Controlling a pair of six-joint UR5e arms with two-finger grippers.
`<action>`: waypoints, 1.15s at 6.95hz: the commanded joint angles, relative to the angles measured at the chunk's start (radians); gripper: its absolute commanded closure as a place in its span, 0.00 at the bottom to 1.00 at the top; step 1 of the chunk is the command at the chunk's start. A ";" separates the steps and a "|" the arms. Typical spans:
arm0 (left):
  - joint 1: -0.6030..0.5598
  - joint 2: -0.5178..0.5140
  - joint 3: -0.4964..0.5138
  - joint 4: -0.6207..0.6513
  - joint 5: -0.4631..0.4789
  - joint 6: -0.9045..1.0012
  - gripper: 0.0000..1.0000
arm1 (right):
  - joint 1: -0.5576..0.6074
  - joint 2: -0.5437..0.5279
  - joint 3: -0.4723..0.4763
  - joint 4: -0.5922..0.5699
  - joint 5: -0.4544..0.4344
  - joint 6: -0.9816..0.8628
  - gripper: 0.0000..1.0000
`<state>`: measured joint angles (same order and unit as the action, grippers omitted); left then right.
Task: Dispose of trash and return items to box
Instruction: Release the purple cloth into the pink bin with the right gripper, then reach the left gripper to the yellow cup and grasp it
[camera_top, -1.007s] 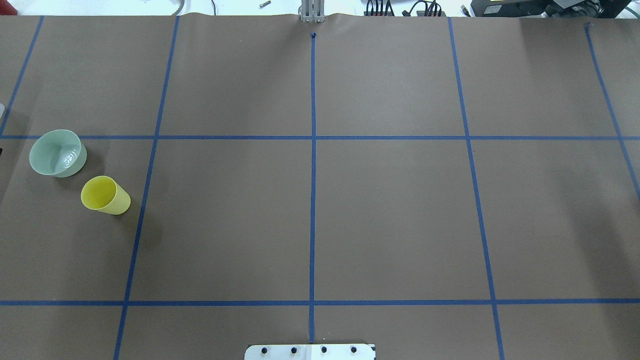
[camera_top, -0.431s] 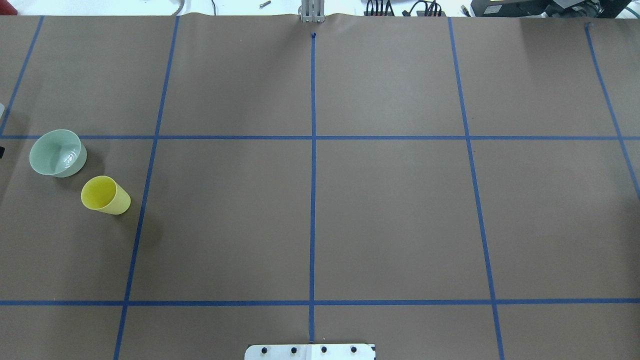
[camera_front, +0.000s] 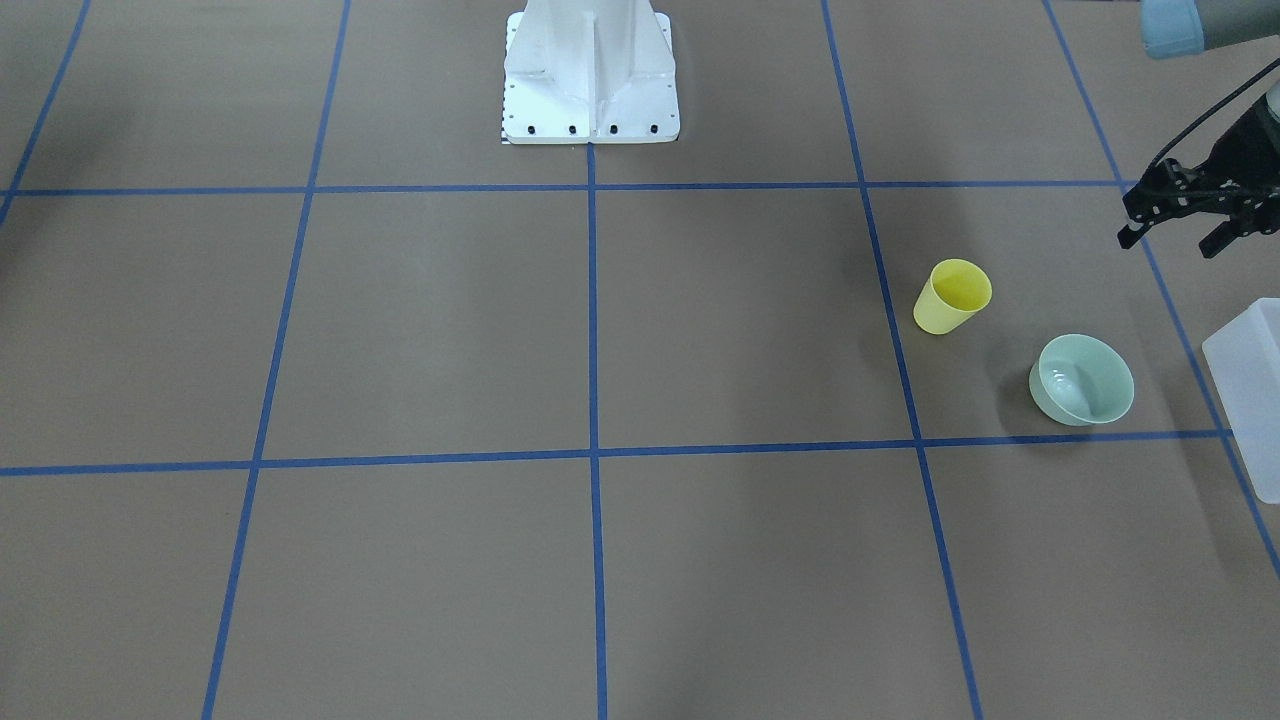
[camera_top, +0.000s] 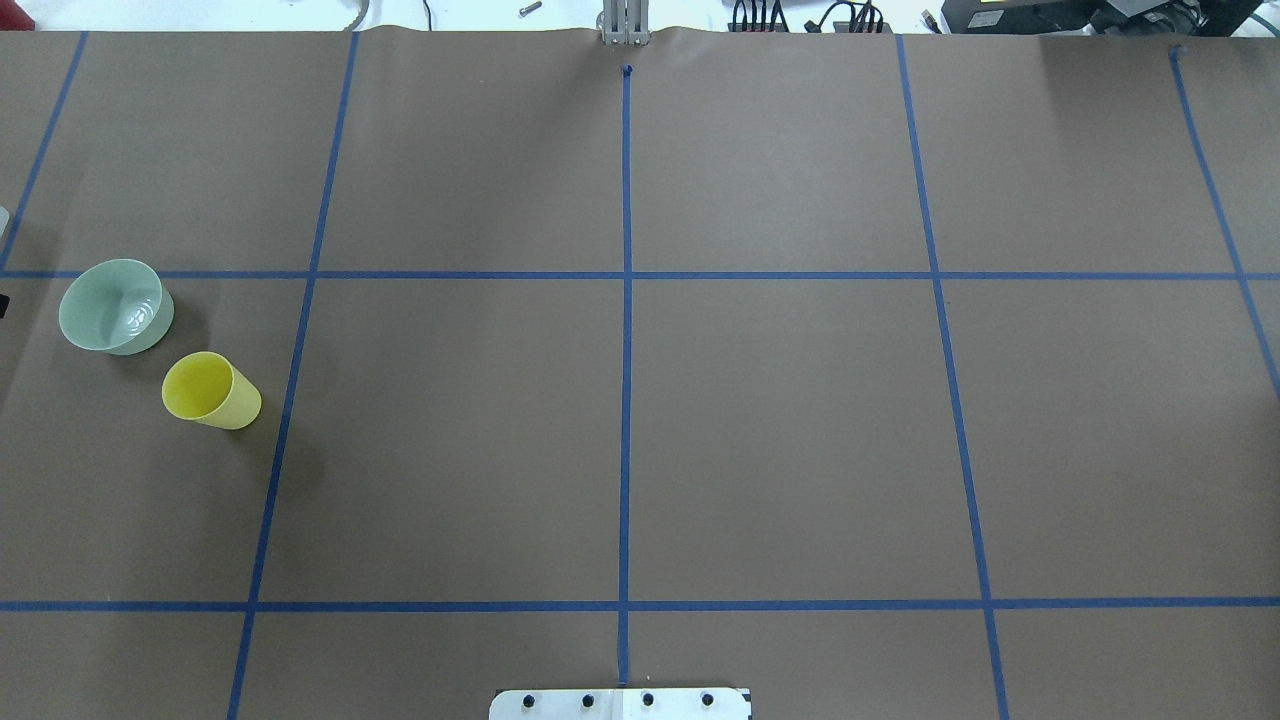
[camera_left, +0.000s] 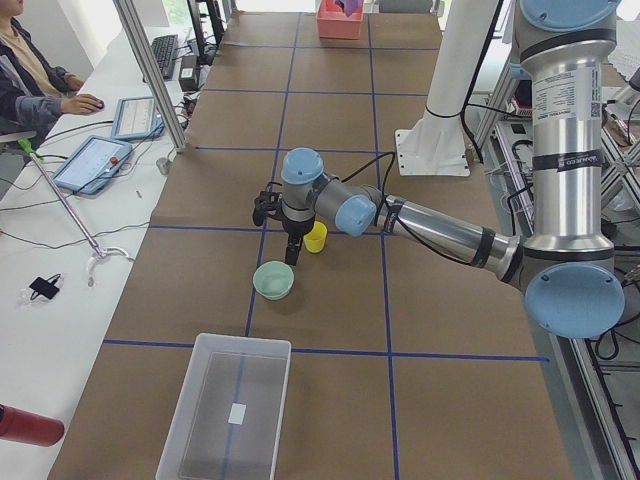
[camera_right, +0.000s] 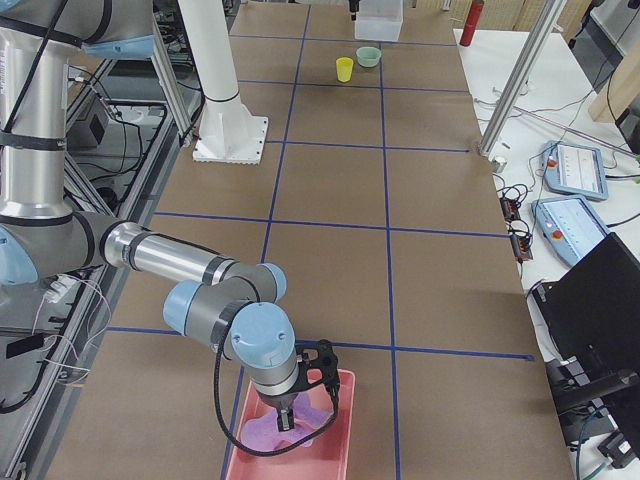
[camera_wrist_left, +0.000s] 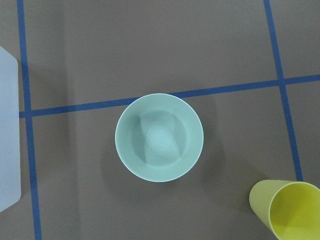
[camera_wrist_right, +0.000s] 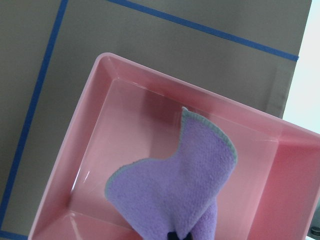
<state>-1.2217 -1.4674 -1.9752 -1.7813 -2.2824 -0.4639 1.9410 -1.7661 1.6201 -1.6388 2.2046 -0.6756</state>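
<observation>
The pale mint-green bowl stands upright and empty on the table; it also shows in the overhead view and fills the middle of the left wrist view. My left gripper hangs open and empty above the table, near the bowl. The frosted-white box stands empty beside the bowl, with its edge in the front view. My right gripper is above a pink tray, shut on a purple cloth.
A yellow cup stands upright next to the bowl, also in the overhead view. The white robot pedestal stands at the table's robot side. An operator sits beyond the table's far edge.
</observation>
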 joint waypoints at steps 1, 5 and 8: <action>0.005 -0.036 0.034 0.003 0.003 -0.046 0.02 | -0.001 -0.001 -0.006 0.020 0.012 0.016 0.00; 0.304 -0.105 0.094 -0.147 0.147 -0.406 0.03 | -0.089 0.001 0.009 0.049 0.129 0.195 0.00; 0.347 -0.111 0.110 -0.156 0.147 -0.407 0.21 | -0.097 0.001 0.011 0.068 0.139 0.212 0.00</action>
<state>-0.8980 -1.5776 -1.8700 -1.9352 -2.1367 -0.8680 1.8461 -1.7656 1.6294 -1.5737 2.3407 -0.4670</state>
